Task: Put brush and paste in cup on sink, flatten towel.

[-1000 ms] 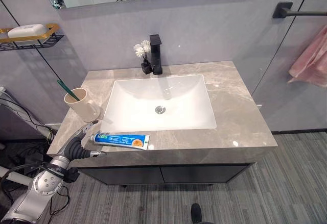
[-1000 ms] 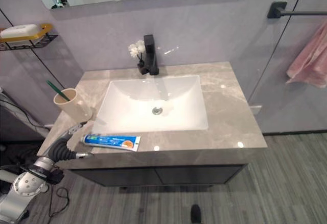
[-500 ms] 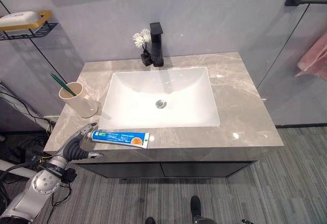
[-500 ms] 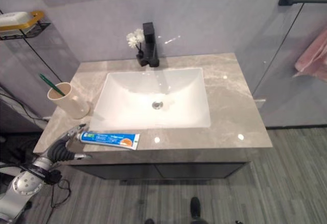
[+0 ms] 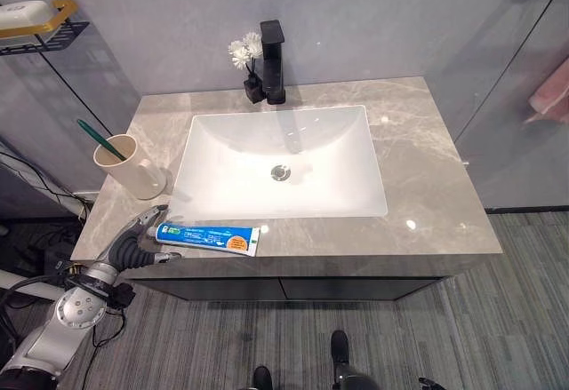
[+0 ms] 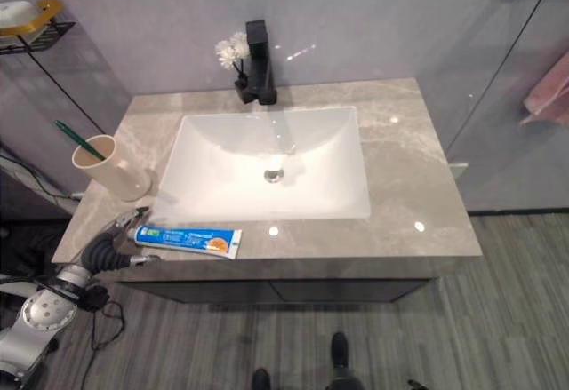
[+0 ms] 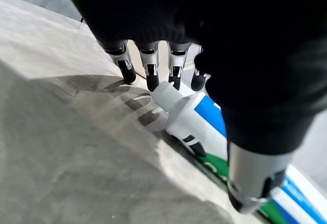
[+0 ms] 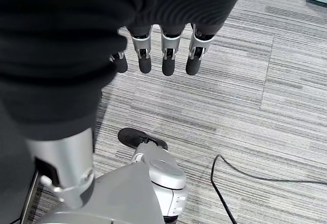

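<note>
At the bench's [image 5: 427, 186] front left corner, the left robot hand [image 5: 142, 235] rests open, fingers [image 7: 148, 68] spread around the toothpaste tube's [image 5: 208, 237] cap end, seen close from its wrist. The right robot hand [image 8: 153, 40] hangs open above floor. Farther back, the cup [image 5: 120, 164] holds the toothbrush [image 5: 92, 138].

Black faucet [image 5: 273, 61] beside white flowers [image 5: 242, 51]
</note>
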Motion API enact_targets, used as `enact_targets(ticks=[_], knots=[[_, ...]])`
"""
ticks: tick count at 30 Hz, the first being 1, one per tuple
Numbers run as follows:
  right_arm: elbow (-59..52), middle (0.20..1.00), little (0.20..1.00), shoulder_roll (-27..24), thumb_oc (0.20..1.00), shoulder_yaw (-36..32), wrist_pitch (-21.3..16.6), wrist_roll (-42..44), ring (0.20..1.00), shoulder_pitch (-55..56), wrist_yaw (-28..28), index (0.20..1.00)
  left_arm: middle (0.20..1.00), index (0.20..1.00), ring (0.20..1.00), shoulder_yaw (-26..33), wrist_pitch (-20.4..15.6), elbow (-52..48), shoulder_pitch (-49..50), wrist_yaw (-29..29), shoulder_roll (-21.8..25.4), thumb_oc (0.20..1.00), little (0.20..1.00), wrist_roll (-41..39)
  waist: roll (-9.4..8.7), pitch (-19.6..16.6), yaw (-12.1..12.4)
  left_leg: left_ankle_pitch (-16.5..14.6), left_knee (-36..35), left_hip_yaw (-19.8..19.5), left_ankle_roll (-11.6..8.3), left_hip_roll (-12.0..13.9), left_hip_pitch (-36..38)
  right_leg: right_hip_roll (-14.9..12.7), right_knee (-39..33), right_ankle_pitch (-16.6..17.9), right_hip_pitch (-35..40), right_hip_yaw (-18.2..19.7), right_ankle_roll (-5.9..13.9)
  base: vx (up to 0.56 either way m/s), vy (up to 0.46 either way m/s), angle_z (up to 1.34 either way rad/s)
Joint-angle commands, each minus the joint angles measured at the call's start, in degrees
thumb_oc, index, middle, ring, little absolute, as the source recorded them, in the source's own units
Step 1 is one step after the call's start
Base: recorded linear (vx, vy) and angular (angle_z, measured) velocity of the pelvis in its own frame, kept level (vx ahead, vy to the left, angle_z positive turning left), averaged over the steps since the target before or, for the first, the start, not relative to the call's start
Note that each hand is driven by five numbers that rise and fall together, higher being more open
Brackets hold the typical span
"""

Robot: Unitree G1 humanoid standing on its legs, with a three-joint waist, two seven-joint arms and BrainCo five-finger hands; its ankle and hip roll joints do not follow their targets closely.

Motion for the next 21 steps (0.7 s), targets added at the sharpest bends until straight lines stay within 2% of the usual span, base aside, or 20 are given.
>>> enact_targets(ticks=[1,2,4,6,8,11,12,13,17,21], knots=[[-0.23,1.0,1.0,-0.01,1.0,1.95,-0.26,1.03,1.0,-1.83,-0.23,1.0,0.796,0.796,0.796,-0.41,-0.83,-1.42,-4.74,-0.14,1.93,0.796,0.796,-1.11,-1.51,0.94,-1.82,3.61,0.5,-2.69,-0.5,0.22,-3.35,-5.46,0.42,1.53,1.96,1.1,6.97,0.05,-0.009,0.0],[-0.09,1.0,1.0,0.0,1.0,2.08,-0.2,1.0,1.0,-1.85,-0.2,1.0,0.699,0.699,0.699,-1.23,-1.06,-1.99,-4.92,-0.41,2.28,0.699,0.699,-0.71,-1.6,1.02,-1.88,3.57,0.5,-2.72,-0.54,0.31,-3.2,-5.46,0.42,1.43,2.05,1.13,6.92,0.04,-0.01,0.0],[-0.04,1.0,1.0,0.04,1.0,2.14,-0.2,1.12,1.0,-2.02,-0.17,1.0,0.624,0.624,0.624,-2.1,-1.25,-2.38,-5.08,-0.65,2.72,0.624,0.624,-0.3,-1.6,1.1,-1.8,3.56,0.5,-2.69,-0.57,0.41,-3.1,-5.39,0.42,1.33,2.05,1.12,6.85,0.02,-0.005,0.0],[-0.65,1.0,1.0,0.06,1.0,2.46,-0.44,1.41,1.0,-2.15,-0.28,1.0,0.473,0.473,0.473,-4.31,-1.67,-2.46,-5.83,-0.72,3.99,0.473,0.473,2.06,-1.64,1.32,-1.95,3.56,0.5,-2.67,-0.64,0.52,-3.12,-5.33,0.42,1.3,1.9,1.17,6.83,0.0,0.0,0.0],[-0.69,1.0,1.0,0.04,1.0,2.35,-0.46,1.49,1.0,-2.23,-0.28,1.0,0.457,0.457,0.457,-5.52,-1.72,-2.68,-6.17,-0.84,4.54,0.457,0.457,3.19,-1.65,1.32,-1.94,3.5,0.5,-2.73,-0.67,0.56,-3.12,-5.29,0.42,1.23,1.89,1.18,6.81,0.0,0.0,0.0],[-0.77,1.0,1.0,-0.26,1.0,2.21,-0.81,1.79,1.0,-2.38,-0.63,1.0,0.492,0.492,0.492,-9.14,-2.4,-2.63,-6.29,-2.18,5.96,0.492,0.492,6.05,-1.66,1.11,-2.06,3.15,0.5,-2.49,-0.72,0.78,-2.36,-5.06,0.42,0.76,2.5,1.38,6.75,0.03,-0.003,0.0],[-0.77,1.0,1.0,-0.25,1.0,2.17,-0.82,1.79,1.0,-2.35,-0.63,1.0,0.473,0.473,0.473,-9.24,-2.42,-2.58,-6.38,-2.16,5.96,0.473,0.473,6.05,-1.66,1.15,-2.01,3.14,0.5,-2.48,-0.73,0.79,-2.31,-5.05,0.42,0.75,2.55,1.38,6.75,0.05,-0.004,-0.01],[-0.65,1.0,1.0,-0.33,1.0,2.09,-0.96,1.91,1.0,-2.37,-0.8,1.0,0.385,0.385,0.385,-11.55,-2.83,-3.06,-6.41,-3.19,6.91,0.385,0.385,7.68,-1.67,0.97,-2.0,2.85,0.5,-2.34,-0.69,0.9,-1.44,-4.9,0.42,0.49,3.29,1.48,6.74,0.05,0.0,-0.01],[0.39,1.0,1.0,-0.34,1.0,1.96,-1.05,1.56,1.0,-2.44,-1.35,1.0,0.297,0.297,0.297,-16.54,-3.66,-2.09,-6.92,-5.03,7.7,0.297,0.297,10.63,-1.64,0.17,-2.2,2.13,0.5,-1.79,-0.63,1.17,0.64,-4.68,0.42,-0.14,4.88,2.04,6.81,0.05,0.0,-0.03],[1.33,1.0,1.0,-0.06,1.0,1.36,-0.85,1.53,1.0,-2.44,-1.6,1.0,0.2,0.2,0.2,-19.73,-3.7,-0.06,-7.38,-5.69,6.22,0.2,0.2,11.85,-1.65,-0.6,-2.08,1.51,0.5,-1.36,-0.61,1.32,2.62,-4.41,0.42,-0.65,6.54,2.47,6.76,0.04,-0.002,-0.04]])
